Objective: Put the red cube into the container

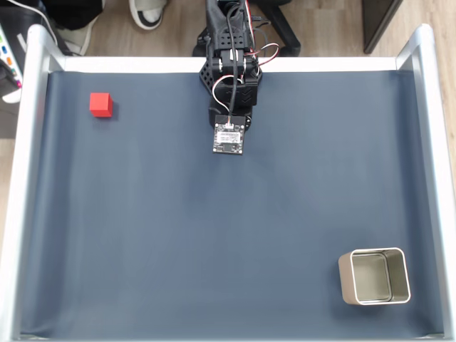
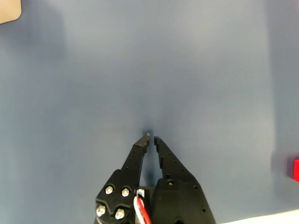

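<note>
Red cube: one; metal container: one, well apart; pincer nearly closed, empty.

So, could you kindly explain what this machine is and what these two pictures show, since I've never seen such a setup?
It is a small robot arm with a two-finger pincer. The fixed view looks straight down on a dark blue mat. A red cube lies near the top left there, and a silver metal container stands empty at the bottom right. The wrist view rides on the arm and looks along the pincer, whose fingers are nearly closed and hold nothing; the cube peeks in at its right edge.
</note>
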Robot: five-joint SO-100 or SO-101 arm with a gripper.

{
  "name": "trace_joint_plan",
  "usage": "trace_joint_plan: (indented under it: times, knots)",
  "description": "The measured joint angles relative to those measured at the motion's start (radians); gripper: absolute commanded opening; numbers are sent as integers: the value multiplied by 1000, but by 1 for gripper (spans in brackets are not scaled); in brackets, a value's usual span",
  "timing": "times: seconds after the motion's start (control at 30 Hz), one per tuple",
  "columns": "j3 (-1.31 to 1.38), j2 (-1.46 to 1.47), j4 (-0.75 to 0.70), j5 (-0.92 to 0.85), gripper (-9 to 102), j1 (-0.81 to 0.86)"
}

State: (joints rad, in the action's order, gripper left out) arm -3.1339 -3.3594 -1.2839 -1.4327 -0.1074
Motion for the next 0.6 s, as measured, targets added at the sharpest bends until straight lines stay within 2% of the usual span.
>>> trace_joint_plan:
  times: [0.17,0.6]
  knots:
    - [0,0,-14,-91,0,-5]
    - [0,0,-14,-95,0,-5]
